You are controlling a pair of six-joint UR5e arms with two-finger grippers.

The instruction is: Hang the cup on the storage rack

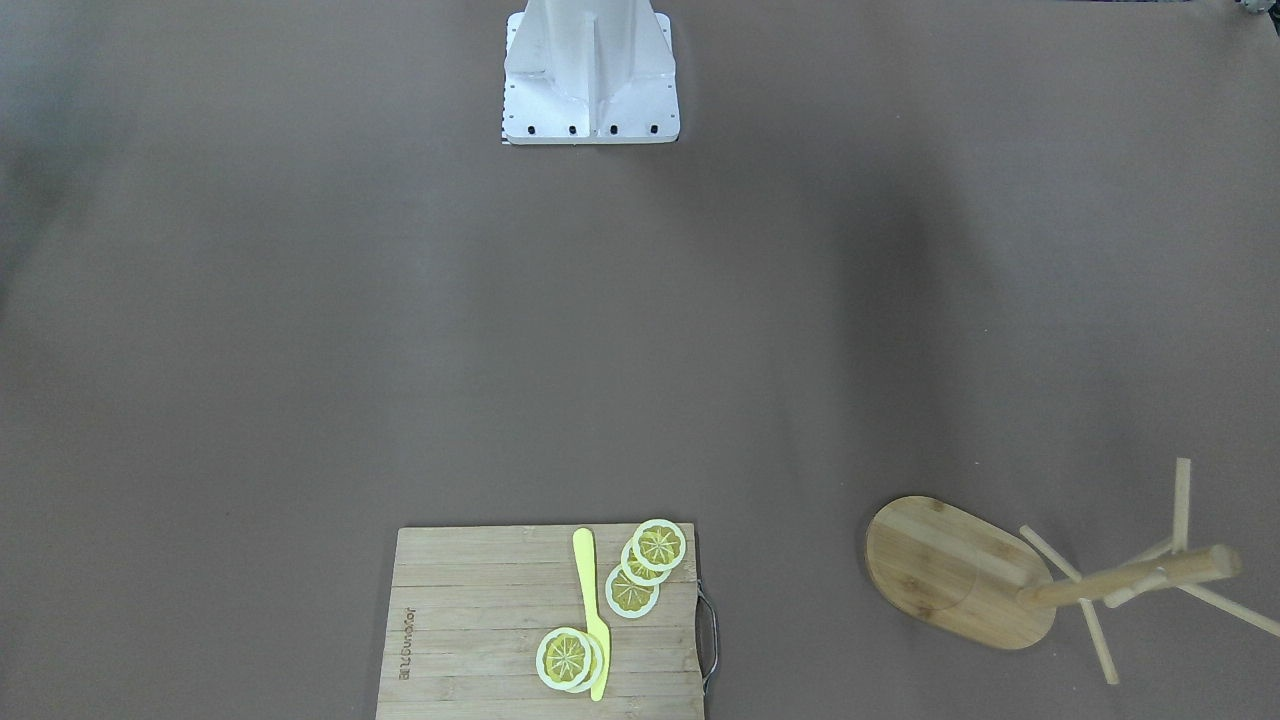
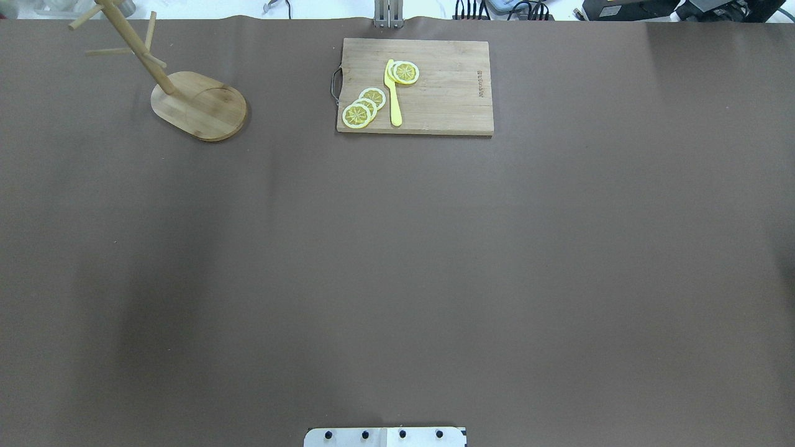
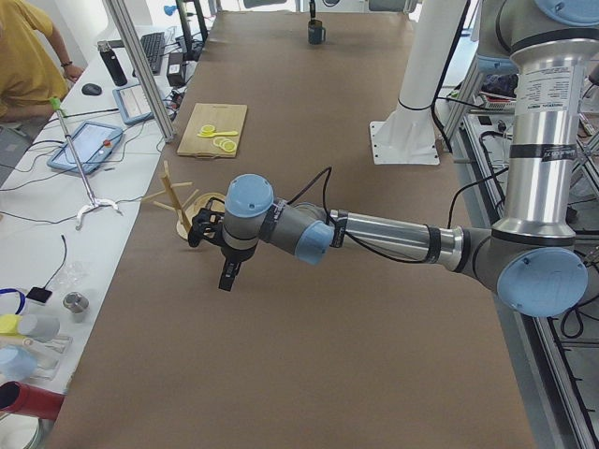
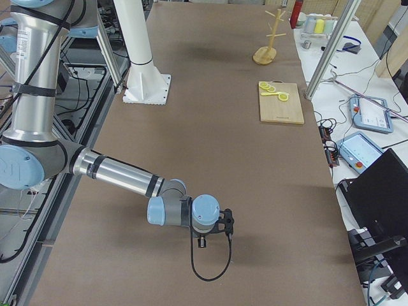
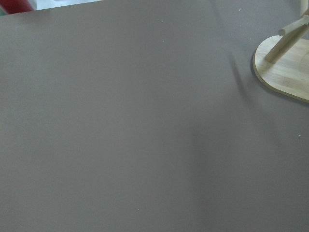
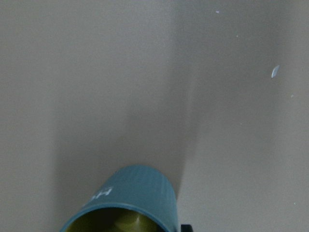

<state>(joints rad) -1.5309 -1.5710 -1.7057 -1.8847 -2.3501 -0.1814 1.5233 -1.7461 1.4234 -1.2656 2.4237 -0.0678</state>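
the left gripper (image 3: 227, 281) hung with its fingers pointing down at the table (image 2: 397, 279). from the side view alone i could not tell whether those fingers were spread or pressed together. the storage rack (image 2: 186, 102) stood just beyond them on the operators' side, not touching them. it was upright: its thick post rose from the end of the oval base farther from the robot, with thin pegs angling up from it. the base's long axis ran slantwise, from the post end back toward the robot and the table's middle. in the left wrist view the base showed ahead of the fingers and to the right.

the right gripper (image 4: 203, 241) was low over the table, fingers down. whether they were spread, pressed together or gripping anything could not be told. the cup (image 6: 128, 198) sat at the bottom edge of the right wrist view, close by those fingers, though contact could not be judged. its long axis ran away from the camera, with the yellowish-green mouth nearest the lens and white lettering on its left side. in the left side view it stood upright, mouth up, well apart from the left fingers and the rack. its handle stuck out on the right there.

a cutting board (image 2: 435, 87) with lemon slices (image 2: 363, 108) and a yellow knife (image 2: 394, 93) lay farther from the left fingers than the rack, along the operators' edge.
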